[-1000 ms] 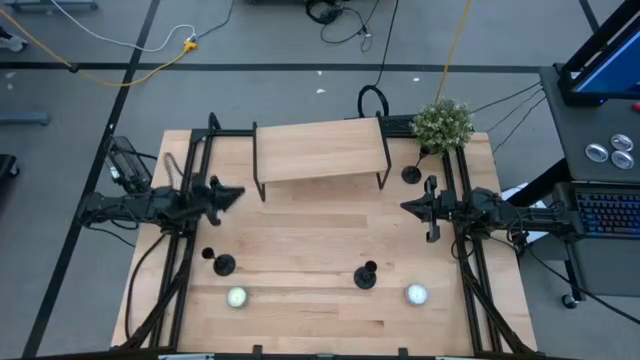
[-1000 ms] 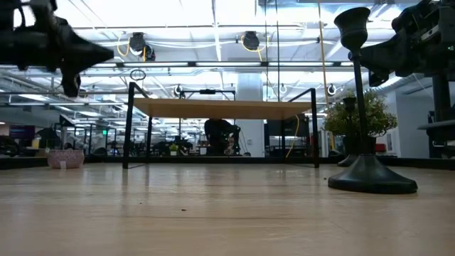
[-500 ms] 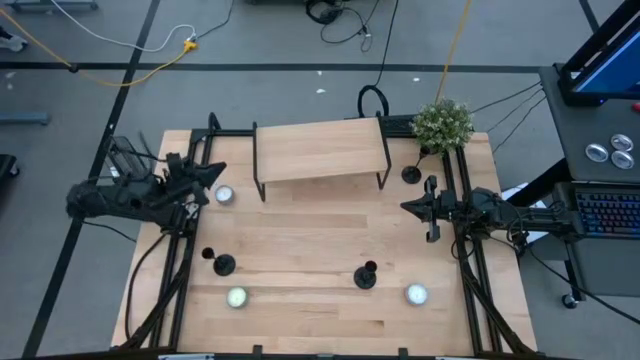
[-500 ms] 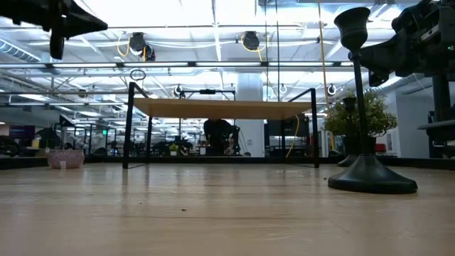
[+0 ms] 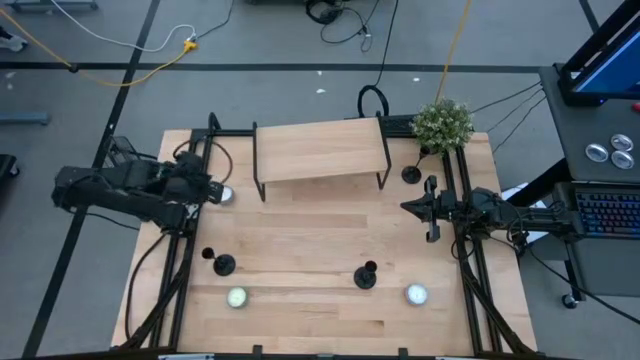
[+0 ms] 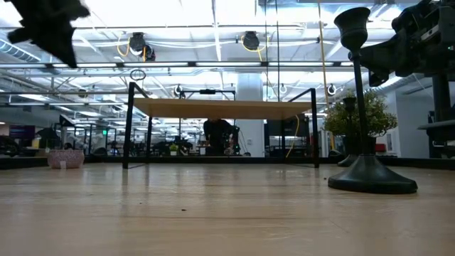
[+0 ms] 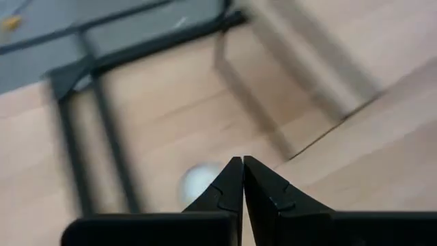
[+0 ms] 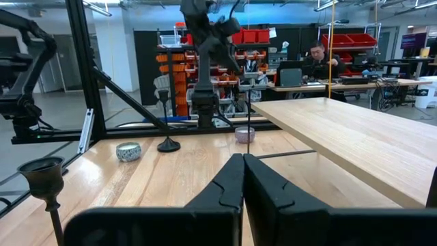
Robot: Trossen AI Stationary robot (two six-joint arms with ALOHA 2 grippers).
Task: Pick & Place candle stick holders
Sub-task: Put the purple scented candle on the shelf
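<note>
Three black candlestick holders stand on their round bases on the table: one near left (image 5: 223, 264), one near the middle (image 5: 365, 275), one far right by the plant (image 5: 411, 174). The low view shows one close up (image 6: 366, 171). My left gripper (image 5: 210, 188) is shut and empty, raised at the table's left side, just above a white tealight (image 5: 222, 194); the left wrist view (image 7: 242, 160) shows its fingers together. My right gripper (image 5: 403, 208) is shut and empty at the right side; it also shows in the right wrist view (image 8: 243, 158).
A wooden riser shelf (image 5: 320, 150) on black legs stands at the far middle, a small plant (image 5: 442, 122) at the far right corner. Two more tealights lie near the front edge (image 5: 236, 297) (image 5: 416, 294). Black frame rails (image 5: 180, 250) run along both sides.
My left gripper has drawn back toward the table's left edge and tipped downward. A white tealight now shows on the table where the gripper stood before. My right arm has kept still.
</note>
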